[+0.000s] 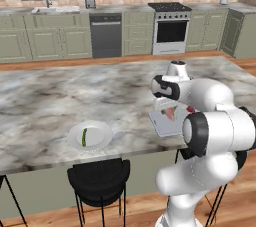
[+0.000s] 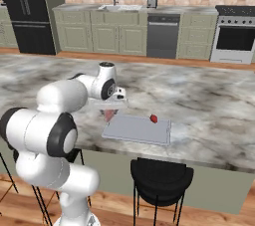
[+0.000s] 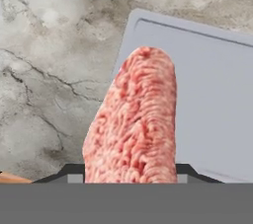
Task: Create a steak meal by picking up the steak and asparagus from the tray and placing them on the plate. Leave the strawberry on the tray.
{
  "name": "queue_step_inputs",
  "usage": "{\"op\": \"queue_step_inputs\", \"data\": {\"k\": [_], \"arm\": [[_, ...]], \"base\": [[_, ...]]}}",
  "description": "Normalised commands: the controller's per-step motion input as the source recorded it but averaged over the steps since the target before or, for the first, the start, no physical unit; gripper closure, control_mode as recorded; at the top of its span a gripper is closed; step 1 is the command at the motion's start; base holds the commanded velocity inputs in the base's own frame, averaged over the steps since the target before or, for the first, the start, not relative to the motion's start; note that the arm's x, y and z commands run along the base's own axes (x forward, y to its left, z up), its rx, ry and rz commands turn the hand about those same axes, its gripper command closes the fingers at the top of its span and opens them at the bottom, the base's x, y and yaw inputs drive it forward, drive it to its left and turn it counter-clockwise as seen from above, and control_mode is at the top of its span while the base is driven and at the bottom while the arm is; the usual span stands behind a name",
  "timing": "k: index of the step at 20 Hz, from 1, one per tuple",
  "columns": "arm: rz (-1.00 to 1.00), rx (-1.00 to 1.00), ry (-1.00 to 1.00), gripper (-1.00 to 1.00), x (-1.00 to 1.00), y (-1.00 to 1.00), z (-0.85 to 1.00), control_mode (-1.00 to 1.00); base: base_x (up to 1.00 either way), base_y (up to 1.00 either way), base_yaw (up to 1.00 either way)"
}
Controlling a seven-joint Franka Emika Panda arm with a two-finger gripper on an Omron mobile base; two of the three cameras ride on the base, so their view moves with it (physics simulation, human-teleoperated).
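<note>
**Steak held above the tray's edge**

The steak (image 3: 133, 119), a pinkish-red slab with paler streaks, hangs between the fingers of the gripper (image 2: 110, 111), which are closed partway on it. In the hand view it sits over the corner of the light grey tray (image 3: 212, 94) and the marbled counter (image 3: 49, 70) beside it. The strawberry (image 2: 154, 118) lies on the tray near its far edge. Well apart on the same counter, the white plate (image 1: 102, 138) carries the asparagus (image 1: 84, 137), a dark green stick lying within its rim. A black stool (image 1: 99, 178) stands below the counter edge. No readable writing or labels appear anywhere.
</note>
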Motion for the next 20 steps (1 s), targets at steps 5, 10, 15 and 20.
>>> {"op": "queue_step_inputs", "data": {"k": [5, 10, 15, 20], "arm": [[-0.07, 0.00, 0.11, 1.00, 0.00, 0.95, 0.00, -1.00], [-0.08, 0.01, 0.13, 1.00, 0.00, 0.99, 0.00, -1.00], [-0.07, 0.00, 0.10, 1.00, 0.00, 0.97, -0.04, -1.00], [-0.03, -0.01, 0.03, 1.00, 0.00, 0.97, -0.12, -1.00]], "base": [[0.00, 0.00, 0.00], [0.00, 0.00, 0.00], [0.00, 0.00, 0.00], [0.00, 0.00, 0.00]]}}
